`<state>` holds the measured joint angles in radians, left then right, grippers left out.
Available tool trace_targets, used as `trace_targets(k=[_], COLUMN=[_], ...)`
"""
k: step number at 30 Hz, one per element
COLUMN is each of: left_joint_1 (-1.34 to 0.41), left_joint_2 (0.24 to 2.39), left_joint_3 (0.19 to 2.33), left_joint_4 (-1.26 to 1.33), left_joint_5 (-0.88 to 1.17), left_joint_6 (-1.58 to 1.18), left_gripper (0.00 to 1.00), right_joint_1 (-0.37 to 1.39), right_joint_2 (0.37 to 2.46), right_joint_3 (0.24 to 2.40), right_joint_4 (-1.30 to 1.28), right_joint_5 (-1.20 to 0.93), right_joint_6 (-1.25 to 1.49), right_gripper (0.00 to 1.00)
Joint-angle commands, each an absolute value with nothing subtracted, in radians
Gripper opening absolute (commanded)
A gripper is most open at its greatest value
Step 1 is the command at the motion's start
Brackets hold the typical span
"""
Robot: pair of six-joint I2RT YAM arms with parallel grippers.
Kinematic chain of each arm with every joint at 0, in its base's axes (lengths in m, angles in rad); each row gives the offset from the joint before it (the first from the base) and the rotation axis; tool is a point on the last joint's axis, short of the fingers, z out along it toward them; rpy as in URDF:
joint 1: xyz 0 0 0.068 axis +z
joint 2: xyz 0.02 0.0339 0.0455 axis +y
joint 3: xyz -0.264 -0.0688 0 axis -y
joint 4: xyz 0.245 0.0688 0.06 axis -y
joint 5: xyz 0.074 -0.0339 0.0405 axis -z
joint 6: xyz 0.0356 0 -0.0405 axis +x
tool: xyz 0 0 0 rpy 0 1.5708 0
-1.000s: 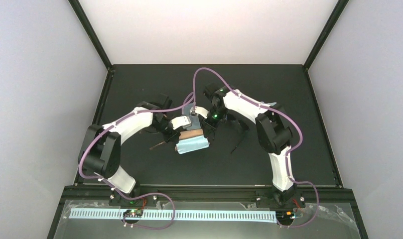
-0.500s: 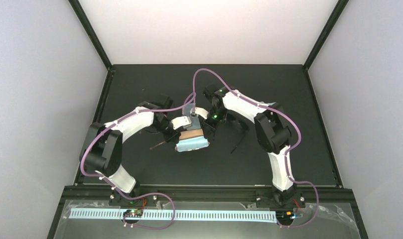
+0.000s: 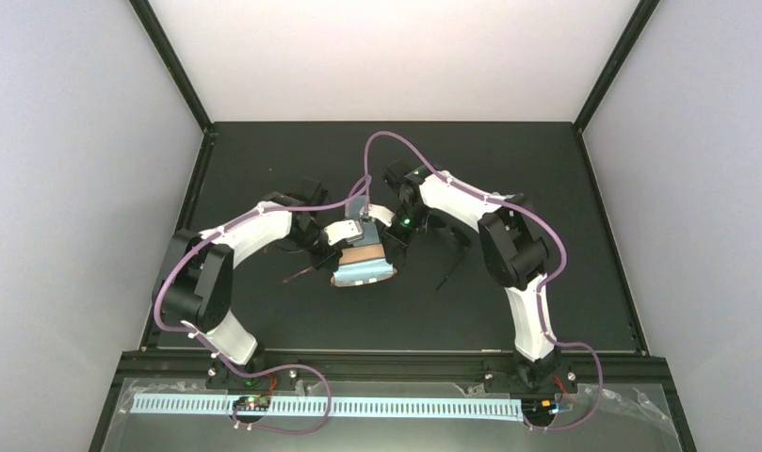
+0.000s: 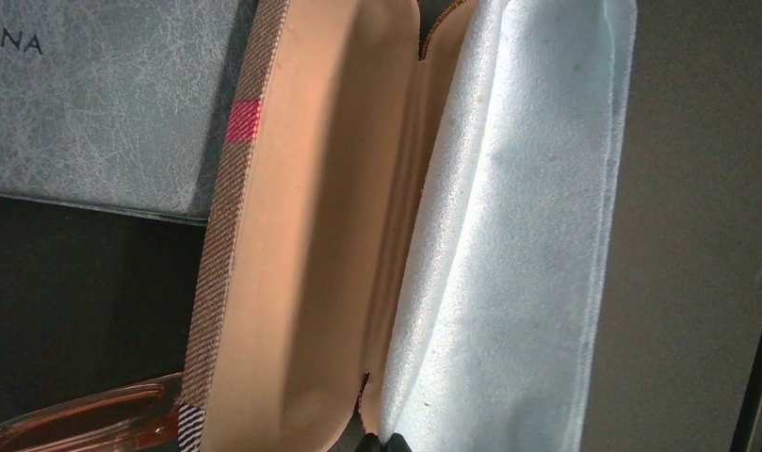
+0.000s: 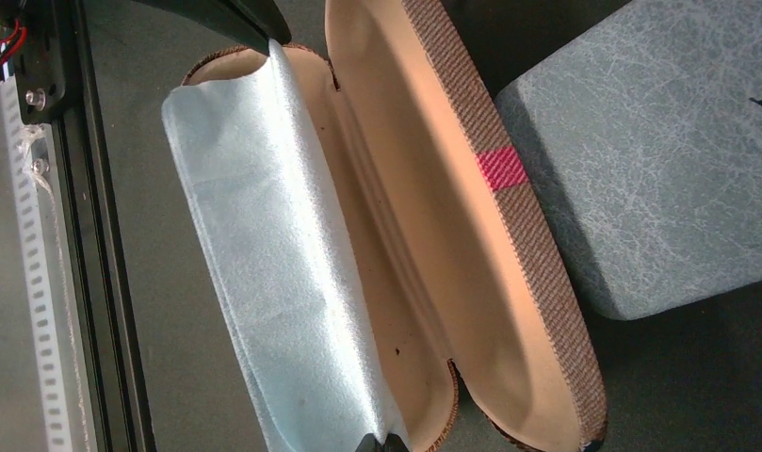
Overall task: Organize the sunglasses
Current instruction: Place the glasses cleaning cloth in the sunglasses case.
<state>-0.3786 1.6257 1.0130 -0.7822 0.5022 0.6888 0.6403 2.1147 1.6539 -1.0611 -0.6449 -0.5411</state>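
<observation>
An open tan case [image 4: 301, 235] lies at the table's middle [image 3: 363, 254], with a light blue cloth [image 4: 518, 235] draped over its front half. My left gripper [image 4: 393, 443] is shut on one end of that cloth. My right gripper [image 5: 381, 443] is shut on the other end of the cloth [image 5: 273, 245]. The reddish-brown sunglasses [image 4: 85, 426] lie beside the case's left end; one thin arm shows in the top view [image 3: 299, 274]. The black sunglasses [image 3: 450, 266] lie on the dark table right of the case, partly under my right arm.
A closed blue-grey case [image 5: 659, 160] lies just behind the tan one, also in the left wrist view [image 4: 104, 94]. The black frame rail and white slotted strip [image 5: 38, 282] mark the table's near edge.
The cloth has settled slightly lower over the tan case, whose brown rim now shows at both ends. Both arms have barely moved.
</observation>
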Motion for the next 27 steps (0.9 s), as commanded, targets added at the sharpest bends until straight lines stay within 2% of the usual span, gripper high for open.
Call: trace_targets(k=[1, 27], left_joint_1=[-0.37, -0.37], left_joint_2=[1.641, 1.638], left_joint_3=[1.035, 0.982], left_joint_4=[-0.771, -0.766], left_joint_5=[0.517, 0.561], left_joint_6=[0.714, 0.716], left_gripper=[0.01, 0.02], right_joint_1=[0.645, 0.645], right_joint_2=[2.129, 2.147], right_joint_3=[1.647, 1.642], right_joint_4=[-1.057, -1.058], right_joint_5=[-0.63, -0.633], right_joint_6=[-0.542, -0.546], right_gripper=[0.01, 0.03])
